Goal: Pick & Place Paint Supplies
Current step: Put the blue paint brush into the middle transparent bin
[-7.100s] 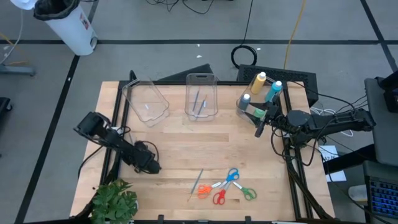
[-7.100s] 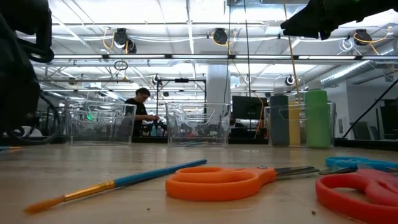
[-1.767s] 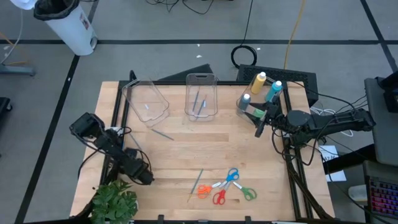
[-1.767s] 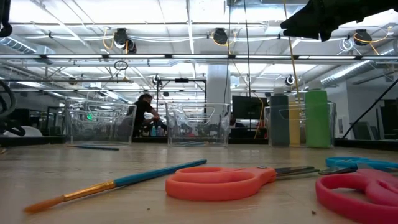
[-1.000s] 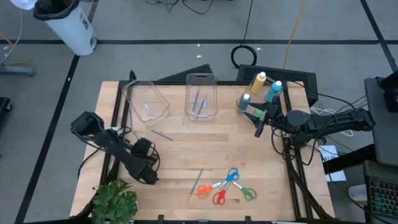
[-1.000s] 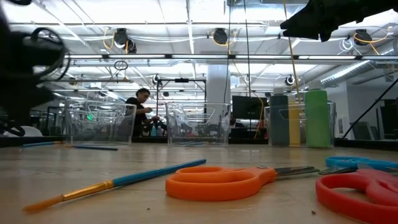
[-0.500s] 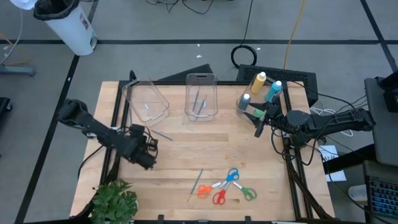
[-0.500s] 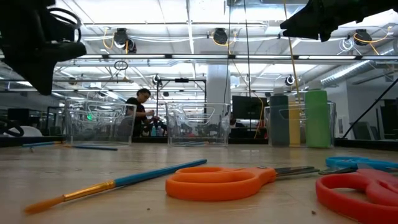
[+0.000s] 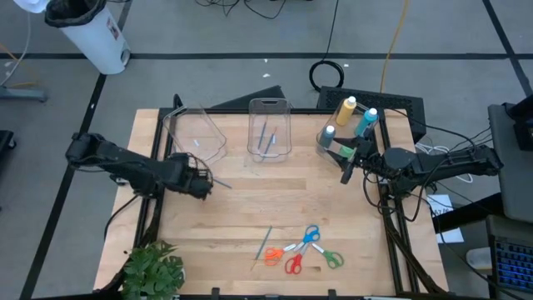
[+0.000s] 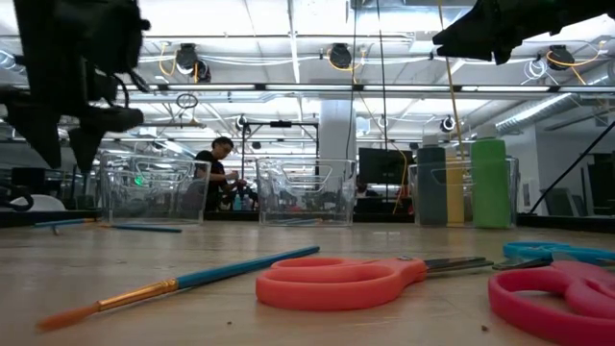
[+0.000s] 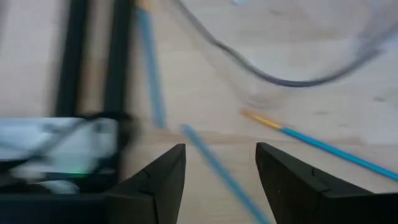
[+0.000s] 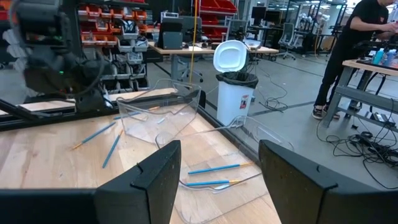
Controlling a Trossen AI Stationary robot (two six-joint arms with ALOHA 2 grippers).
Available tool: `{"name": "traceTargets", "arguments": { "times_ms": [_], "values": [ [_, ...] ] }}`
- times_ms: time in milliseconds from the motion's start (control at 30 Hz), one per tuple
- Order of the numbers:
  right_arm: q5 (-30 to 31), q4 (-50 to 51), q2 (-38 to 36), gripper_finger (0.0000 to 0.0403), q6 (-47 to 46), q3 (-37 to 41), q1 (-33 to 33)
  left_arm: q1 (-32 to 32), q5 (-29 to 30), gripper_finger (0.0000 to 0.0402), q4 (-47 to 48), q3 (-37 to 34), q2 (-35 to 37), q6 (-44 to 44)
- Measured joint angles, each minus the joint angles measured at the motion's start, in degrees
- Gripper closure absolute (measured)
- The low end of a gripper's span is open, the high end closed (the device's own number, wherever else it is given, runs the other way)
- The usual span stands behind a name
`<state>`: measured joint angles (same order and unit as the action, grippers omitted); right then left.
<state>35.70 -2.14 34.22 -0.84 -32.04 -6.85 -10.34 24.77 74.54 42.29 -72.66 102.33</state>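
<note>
My left gripper [image 9: 207, 185] hangs open above the table's left half, just short of a thin blue brush [image 9: 220, 181] lying flat on the wood. In the left wrist view that brush [image 11: 214, 165] runs between the fingers without touching them, and a second, orange-tipped brush [image 11: 308, 140] lies beside it. A third brush [image 9: 263, 247] and several scissors [image 9: 301, 250] lie near the front edge. Paint bottles [image 9: 348, 123] stand in the far right bin. My right gripper [image 9: 347, 173] waits open in the air near those bottles.
A clear bin [image 9: 196, 135] stands upright at the far left, its rim [image 11: 280, 71] close ahead of my left gripper. A middle bin [image 9: 269, 129] holds two brushes. A leafy plant [image 9: 153, 271] stands at the near left corner. A person stands in the room behind.
My left gripper has swung from near the plant toward the table's far edge, up to the loose brush by the far left bin. It has come higher over the table, and its fingers have opened. The loose brush has newly come to lie by that bin.
</note>
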Motion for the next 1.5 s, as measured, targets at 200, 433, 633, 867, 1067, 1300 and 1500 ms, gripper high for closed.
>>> {"name": "traceTargets", "arguments": {
  "times_ms": [200, 433, 633, 867, 1067, 1300, 1500],
  "values": [
    [-0.01, 0.1, 0.0, 0.0193, 0.0, 0.01, 0.0, 6.02, -5.14, 0.0204, -7.92, -2.37, -0.9, -9.82],
    [-0.04, 0.2, 0.0, 0.0193, 0.0, 0.01, 0.0, 6.36, 1.59, 0.023, -11.57, -3.24, -0.92, -12.02],
    [-0.04, 0.23, 0.0, 0.0193, 0.0, 0.01, -0.01, 6.77, 0.78, 0.0257, -7.56, -3.27, -0.92, -10.26],
    [-0.06, 0.27, 0.0, 0.0193, -0.46, 0.01, 0.0, 6.79, 3.25, 0.03, -8.4, -3.12, 0.52, -11.66],
    [-0.07, 0.25, 0.18, 0.0193, -0.48, 0.0, -0.01, 11.27, -1.73, 0.0392, -8.18, -3.11, 0.78, -15.83],
    [-0.43, 0.24, 0.22, 0.0193, -0.68, 0.01, -0.02, 17.55, -1.53, 0.0395, -9.99, -4.71, -7.6, -16.42],
    [-2.94, 0.2, 0.22, 0.0193, -1.31, 0.01, -0.02, 20.93, 2.16, 0.0398, -10.17, -4.68, -15.1, -15.69]
  ]
}}
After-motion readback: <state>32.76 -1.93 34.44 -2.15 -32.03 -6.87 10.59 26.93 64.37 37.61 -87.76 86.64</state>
